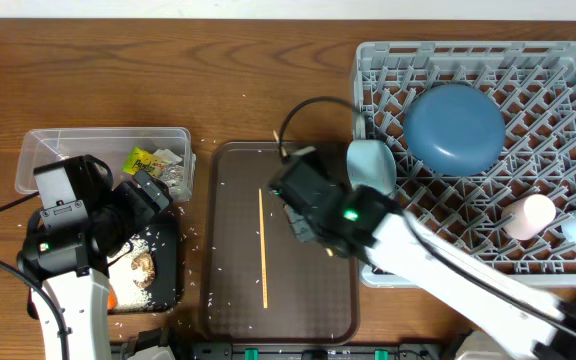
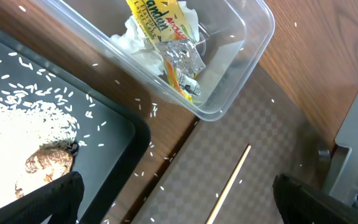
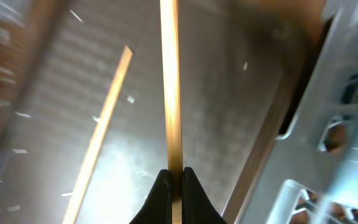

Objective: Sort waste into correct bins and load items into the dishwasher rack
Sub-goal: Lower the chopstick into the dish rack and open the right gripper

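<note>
left arm (image 1: 68,290): just left of serving tray (image 1: 338,300) | left gripper (image 2: 176,202): jaws spread wide | right arm (image 1: 448,260): slants in across tray's right edge | right gripper (image 3: 174,180): clamped on chopstick (image 3: 169,74)

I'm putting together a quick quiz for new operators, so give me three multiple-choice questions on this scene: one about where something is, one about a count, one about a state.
1. Where is the yellow-green wrapper?
A. In the clear tub
B. On the brown tray
C. In the right tool

2. How many chopsticks does the right wrist view show?
A. One
B. Two
C. Four

3. What state is the right tool in?
A. Wide open
B. Shut on nothing
C. Shut on a chopstick

Answers:
1 A: the wrapper lies beside white paper inside the tub.
2 B: there is one held chopstick and one loose chopstick lying on the brown tray.
3 C: the tool's fingers pinch the held chopstick between them.
</note>
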Robot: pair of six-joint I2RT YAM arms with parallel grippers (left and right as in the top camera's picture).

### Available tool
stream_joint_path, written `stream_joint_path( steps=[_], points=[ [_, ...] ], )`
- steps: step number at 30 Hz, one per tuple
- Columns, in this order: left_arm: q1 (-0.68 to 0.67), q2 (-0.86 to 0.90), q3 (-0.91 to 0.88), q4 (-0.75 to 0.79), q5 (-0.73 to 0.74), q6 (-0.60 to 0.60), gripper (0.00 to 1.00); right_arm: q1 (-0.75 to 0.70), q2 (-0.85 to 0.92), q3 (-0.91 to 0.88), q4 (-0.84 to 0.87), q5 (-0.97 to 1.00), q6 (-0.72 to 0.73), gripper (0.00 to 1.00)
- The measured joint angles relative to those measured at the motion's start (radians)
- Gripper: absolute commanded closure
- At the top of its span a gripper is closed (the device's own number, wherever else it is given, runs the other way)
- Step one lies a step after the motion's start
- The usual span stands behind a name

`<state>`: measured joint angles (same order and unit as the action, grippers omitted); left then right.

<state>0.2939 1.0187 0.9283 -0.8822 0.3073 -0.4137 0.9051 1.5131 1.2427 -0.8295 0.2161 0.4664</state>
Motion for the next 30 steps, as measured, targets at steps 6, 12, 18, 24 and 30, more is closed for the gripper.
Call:
stream_joint_path(
  steps=[6, 12, 18, 24, 30],
  points=[
    [0.0, 0.0, 0.0, 0.0, 0.0, 0.0, 0.02, -0.097, -0.147, 0.001, -0.071, 0.006, 0.04, 0.99],
    [0.0, 0.0, 0.0, 0.0, 0.0, 0.0, 0.02, -0.329, -0.186, 0.001, -0.142, 0.021, 0.076, 0.99],
    [0.0, 0.0, 0.0, 0.0, 0.0, 0.0, 0.02, -0.459, -0.183, 0.001, -0.148, -0.002, 0.07, 0.99],
    [0.0, 0.0, 0.0, 0.0, 0.0, 0.0, 0.02, -0.504, -0.15, 0.001, -0.198, -0.011, 0.065, 0.99],
    [0.0, 0.0, 0.0, 0.0, 0.0, 0.0, 0.02, -0.513, -0.014, 0.001, -0.216, -0.013, 0.002, 0.99]
  ],
)
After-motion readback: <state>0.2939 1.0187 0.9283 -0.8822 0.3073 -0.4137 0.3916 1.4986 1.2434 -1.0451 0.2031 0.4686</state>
